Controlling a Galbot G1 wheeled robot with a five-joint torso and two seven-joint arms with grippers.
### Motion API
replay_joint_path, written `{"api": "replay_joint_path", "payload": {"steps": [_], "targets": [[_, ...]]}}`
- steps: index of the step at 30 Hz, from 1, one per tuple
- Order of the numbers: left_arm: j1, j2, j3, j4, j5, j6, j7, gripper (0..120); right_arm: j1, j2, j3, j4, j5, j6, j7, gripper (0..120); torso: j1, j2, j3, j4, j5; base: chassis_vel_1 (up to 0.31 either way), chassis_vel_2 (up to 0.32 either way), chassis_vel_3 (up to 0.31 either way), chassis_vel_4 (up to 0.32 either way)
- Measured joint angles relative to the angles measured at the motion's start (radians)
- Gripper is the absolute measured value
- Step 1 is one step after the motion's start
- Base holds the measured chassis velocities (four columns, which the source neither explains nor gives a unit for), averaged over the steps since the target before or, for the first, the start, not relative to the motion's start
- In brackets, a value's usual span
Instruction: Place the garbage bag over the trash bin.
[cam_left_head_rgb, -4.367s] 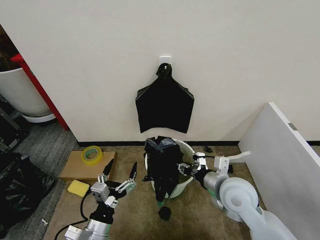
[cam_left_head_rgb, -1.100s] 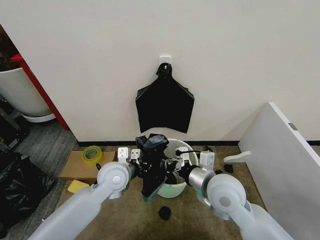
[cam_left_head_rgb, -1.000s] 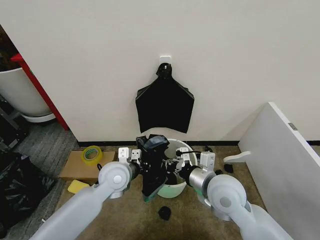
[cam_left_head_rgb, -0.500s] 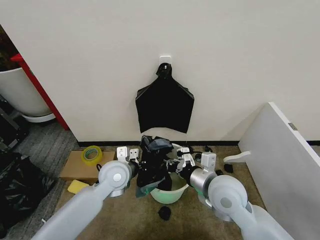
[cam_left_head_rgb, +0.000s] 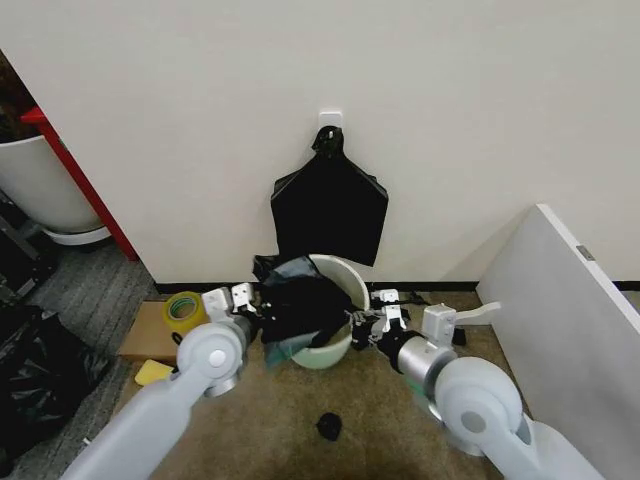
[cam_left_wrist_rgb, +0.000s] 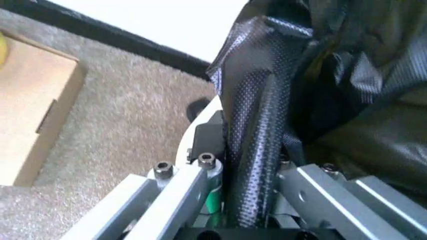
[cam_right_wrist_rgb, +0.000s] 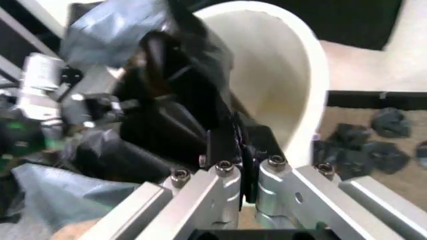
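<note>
The garbage bag (cam_left_head_rgb: 298, 305) lies bunched over the left side of the trash bin (cam_left_head_rgb: 340, 275), which stands about upright with its open mouth facing up, on the carpet just in front of the wall. Part of the white inner wall on the right side is bare; black film covers the left rim and spills down outside it.

The left pincer (cam_left_head_rgb: 250, 318) reaches in from the left at rim height, and in the left wrist view its fingers are clamped together on a twisted fold of the garbage bag (cam_left_wrist_rgb: 257, 135). The right pincer (cam_left_head_rgb: 362, 328) comes in from the right at the near rim; in the right wrist view its fingers (cam_right_wrist_rgb: 230, 150) are pressed together on the bag's edge at the bin's rim (cam_right_wrist_rgb: 313, 75).

A flat bundle of black bags (cam_left_head_rgb: 330, 212) hangs on the wall above. A tape roll (cam_left_head_rgb: 183, 309) sits on a cardboard box (cam_left_head_rgb: 145, 335) to the left, a black scrap (cam_left_head_rgb: 327, 426) lies on the carpet nearer the robot, and a white board (cam_left_head_rgb: 560, 320) leans at the right.
</note>
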Motion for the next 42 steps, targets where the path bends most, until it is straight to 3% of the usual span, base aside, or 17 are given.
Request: {"api": "replay_joint_path", "payload": {"steps": [15, 23, 35, 36, 42], "targets": [[0.062, 0.039, -0.031, -0.051, -0.015, -0.029, 0.012, 5, -0.042, -0.047, 0.062, -0.070, -0.038, -0.014, -0.006, 0, 0.000, 0.000, 0.000, -0.0002, 0.0000, 0.000, 0.000, 0.000, 0.000], [0.093, 0.074, -0.035, -0.095, -0.026, -0.014, 0.011, 5, -0.068, -0.060, 0.050, -0.062, -0.173, 0.029, -0.086, 0, 0.000, 0.000, 0.000, -0.0001, 0.0001, 0.000, 0.000, 0.000, 0.000], [0.120, 0.086, -0.046, -0.142, -0.024, 0.012, -0.004, 5, -0.182, -0.176, 0.061, 0.100, -0.506, 0.185, -0.258, 45, 0.000, 0.000, 0.000, 0.0000, 0.0001, 0.000, 0.000, 0.000, 0.000], [0.120, 0.086, -0.046, -0.142, -0.024, 0.012, -0.004, 5, -0.182, -0.176, 0.061, 0.100, -0.506, 0.185, -0.258, 45, 0.000, 0.000, 0.000, 0.0000, 0.0001, 0.000, 0.000, 0.000, 0.000], [0.126, 0.090, -0.037, -0.165, -0.016, 0.033, 0.000, 5, -0.141, -0.243, 0.053, 0.098, -0.724, 0.287, -0.405, 71, 0.000, 0.000, 0.000, -0.0003, 0.0001, 0.000, 0.000, 0.000, 0.000]]}}
